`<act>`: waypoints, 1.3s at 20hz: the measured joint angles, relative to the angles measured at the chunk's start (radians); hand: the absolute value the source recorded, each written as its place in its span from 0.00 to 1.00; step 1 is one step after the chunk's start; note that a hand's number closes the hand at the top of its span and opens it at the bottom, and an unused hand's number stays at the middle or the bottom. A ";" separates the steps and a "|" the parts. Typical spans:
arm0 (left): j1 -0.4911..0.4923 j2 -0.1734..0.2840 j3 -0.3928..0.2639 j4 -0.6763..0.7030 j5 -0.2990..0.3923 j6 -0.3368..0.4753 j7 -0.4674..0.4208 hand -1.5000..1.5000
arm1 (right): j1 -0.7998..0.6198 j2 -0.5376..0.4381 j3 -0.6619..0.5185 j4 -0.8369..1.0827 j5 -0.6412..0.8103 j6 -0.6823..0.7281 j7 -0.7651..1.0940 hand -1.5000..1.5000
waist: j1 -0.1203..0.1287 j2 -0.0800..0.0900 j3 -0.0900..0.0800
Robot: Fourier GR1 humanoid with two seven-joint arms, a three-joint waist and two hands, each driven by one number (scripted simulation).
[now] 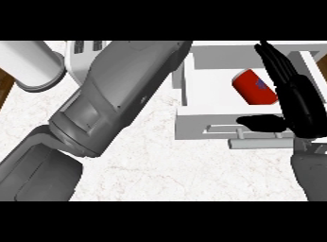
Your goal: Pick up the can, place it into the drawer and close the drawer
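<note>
Lying at 2 o'clock, red can (253,88) sits inside open white drawer (194,90). Right hand (300,101) beside it, fingers straight, holding nothing. Left hand hidden; state unknown.

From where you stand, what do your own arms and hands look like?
My forearms are grey, smooth shells built of blocky panels with visible seams: the left forearm looks large across the view. The right hand is all black, with long slim fingers and a thumb. I see no cables or markings.
</note>
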 measured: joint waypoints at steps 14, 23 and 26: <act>0.062 0.076 0.017 -0.074 -0.031 -0.042 0.041 0.00 | -0.279 0.119 0.022 0.617 0.258 -0.299 -0.084 0.00 | 0.050 -0.013 -0.001; 0.133 0.153 0.004 -0.175 -0.057 -0.071 0.107 0.00 | -0.489 0.139 -0.067 0.944 0.329 -0.525 -0.099 0.00 | 0.079 -0.013 -0.001; 0.154 0.182 -0.003 -0.216 -0.065 -0.082 0.136 0.00 | -0.560 0.133 -0.095 1.039 0.334 -0.570 -0.112 0.00 | 0.092 -0.011 -0.001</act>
